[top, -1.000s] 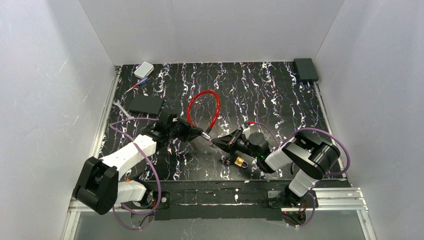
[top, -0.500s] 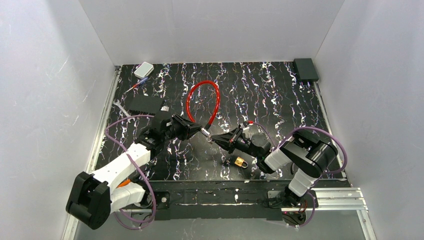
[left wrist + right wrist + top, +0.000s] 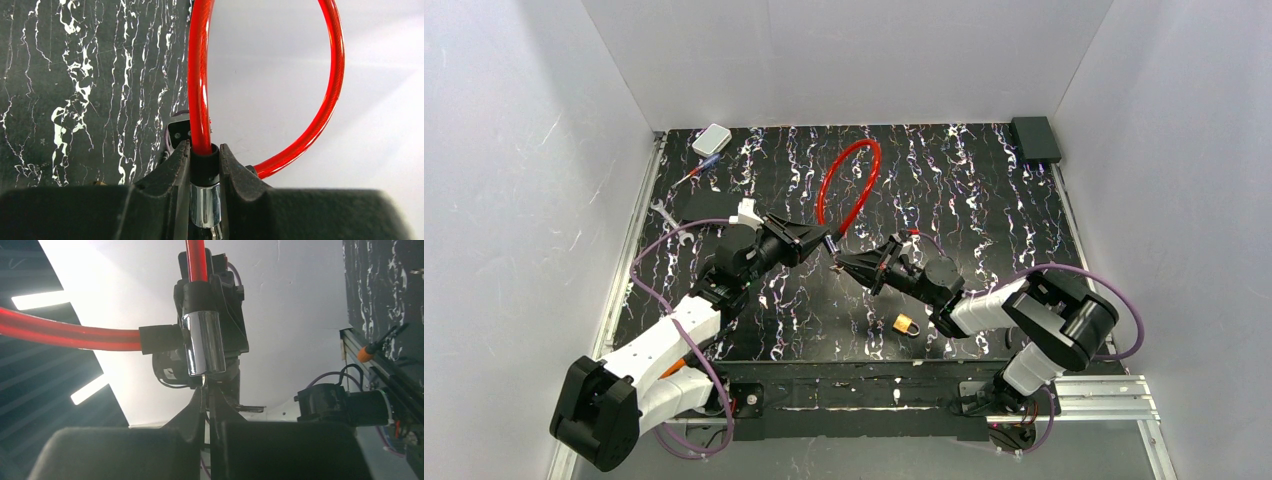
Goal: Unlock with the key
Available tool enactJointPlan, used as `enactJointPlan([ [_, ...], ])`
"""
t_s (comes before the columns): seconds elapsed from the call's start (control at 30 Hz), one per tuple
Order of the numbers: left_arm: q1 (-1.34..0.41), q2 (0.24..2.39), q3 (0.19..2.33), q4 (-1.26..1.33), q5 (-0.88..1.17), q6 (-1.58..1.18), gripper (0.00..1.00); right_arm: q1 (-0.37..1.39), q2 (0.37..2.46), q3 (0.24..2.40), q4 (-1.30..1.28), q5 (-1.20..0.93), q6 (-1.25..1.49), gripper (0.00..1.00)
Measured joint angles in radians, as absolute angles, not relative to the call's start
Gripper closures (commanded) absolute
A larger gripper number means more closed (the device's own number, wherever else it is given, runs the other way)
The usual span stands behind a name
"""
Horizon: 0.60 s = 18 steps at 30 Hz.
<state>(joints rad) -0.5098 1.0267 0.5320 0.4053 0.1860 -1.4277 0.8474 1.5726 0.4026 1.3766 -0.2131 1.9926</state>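
Closest to me, a small brass padlock (image 3: 906, 325) lies on the desk (image 3: 984, 200) near my right arm. Nothing touches it.

A bit further out, my right gripper (image 3: 844, 263) is squeezed tight on a thin flat thing. I think it is the key (image 3: 209, 390), but it is dark there, so I am not sure. Its tip points at the end of the lock barrel (image 3: 202, 342), and I cannot tell if it is in the hole.

My left gripper (image 3: 822, 243) is clamped on that shiny barrel, up off the desk. Behind it the red cable (image 3: 824, 195) loops away toward the back wall.

To do this step well, I should hold the barrel very steady and line the key up straight with the hole. Then I push softly, and turn only once it is all the way in.
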Motion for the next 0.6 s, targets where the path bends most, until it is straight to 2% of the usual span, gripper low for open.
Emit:
enactJointPlan([
  [0.33,-0.516,1.022,0.442,0.461,0.175,-1.485,1.0,0.854,1.538,0.382,1.269,-0.212,1.957,0.99],
  [0.6,-0.521,1.009,0.323,0.444,0.154,-1.513,1.0,0.868,1.667,0.342,1.318,-0.241,1.93,0.99],
])
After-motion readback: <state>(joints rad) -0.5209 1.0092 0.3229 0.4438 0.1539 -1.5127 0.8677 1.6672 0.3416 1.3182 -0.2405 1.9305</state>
